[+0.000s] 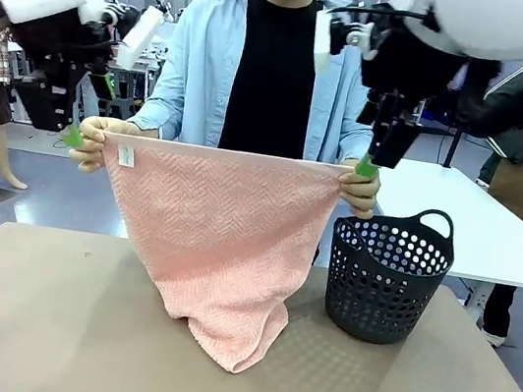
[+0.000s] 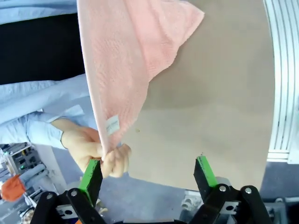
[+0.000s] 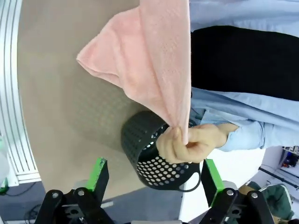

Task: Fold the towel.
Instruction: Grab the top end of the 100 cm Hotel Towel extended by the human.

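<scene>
On the tan table [image 1: 23, 318] nearest me, the lower tip of the salmon-pink towel [image 1: 215, 238] rested in a soft heap, with a black perforated basket [image 1: 387, 286] standing just beside it on the robot's right. Higher up, the towel hung spread out, with a small white label [image 1: 126, 155] near one top corner. The left gripper [image 2: 148, 164] and right gripper [image 3: 154, 163] both stood with jaws wide apart, gripping nothing, each close by one of the person's hands [image 1: 94, 142], which pinched the top corners at the far side.
</scene>
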